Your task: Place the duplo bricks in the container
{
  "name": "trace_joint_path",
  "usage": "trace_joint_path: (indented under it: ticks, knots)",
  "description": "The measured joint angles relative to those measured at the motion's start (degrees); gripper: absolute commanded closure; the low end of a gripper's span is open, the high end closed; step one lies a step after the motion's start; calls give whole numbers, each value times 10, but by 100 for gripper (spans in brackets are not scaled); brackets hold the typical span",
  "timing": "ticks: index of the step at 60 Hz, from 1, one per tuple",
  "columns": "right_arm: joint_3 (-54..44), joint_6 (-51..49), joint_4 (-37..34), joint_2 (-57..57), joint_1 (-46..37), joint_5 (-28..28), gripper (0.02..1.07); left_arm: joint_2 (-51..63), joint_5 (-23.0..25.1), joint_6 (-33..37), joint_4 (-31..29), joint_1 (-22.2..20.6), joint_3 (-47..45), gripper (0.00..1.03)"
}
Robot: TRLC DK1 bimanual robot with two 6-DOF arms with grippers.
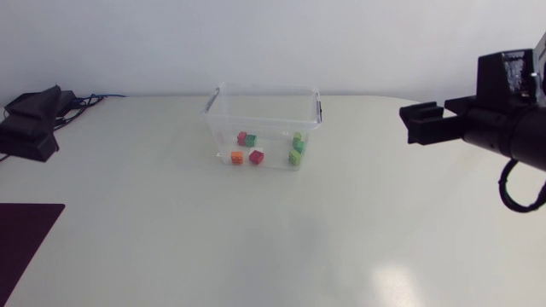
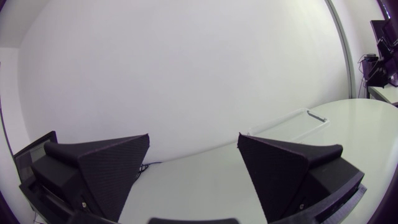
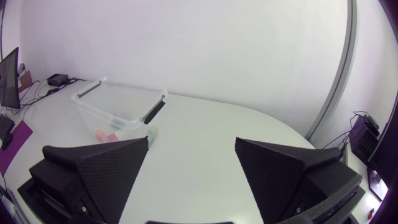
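A clear plastic container (image 1: 223,95) stands at the back middle of the table. Inside it lie several duplo bricks: an orange one (image 1: 236,157), two red ones (image 1: 257,157) and green ones (image 1: 299,145). My right gripper (image 1: 409,122) hangs open and empty above the table's right side, well apart from the container. In the right wrist view the right gripper (image 3: 192,140) points past the container (image 3: 84,96) on the left, where pale bricks (image 3: 107,134) show through the wall. My left arm (image 1: 30,128) moves above the table at the far left. The left gripper (image 2: 193,137) is open and empty, with the container's rim (image 2: 292,121) far ahead.
A dark purple mat (image 1: 26,234) covers the front left corner of the table. Thin cables (image 1: 94,97) lie at the back left, behind my left arm. Bare white tabletop (image 1: 281,239) stretches in front of the container.
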Motion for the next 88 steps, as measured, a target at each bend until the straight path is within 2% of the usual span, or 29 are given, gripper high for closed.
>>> trace_joint_path:
  ticks: [11,24,39,76,88]
  knots:
    - [-72,-17,2,-96,-28,3,6,-106,0,9,-11,3,-80,4]
    - [-148,-33,-1,-211,-54,3,6,-193,0,13,-37,11,-123,4]
    - [-231,-30,22,-293,-73,-11,6,-218,0,-14,-33,10,-180,4]
    - [-419,12,118,-484,-117,-49,6,-272,5,-154,8,2,-320,4]
    - [-439,15,122,-504,-121,-53,6,-277,5,-172,11,0,-333,4]
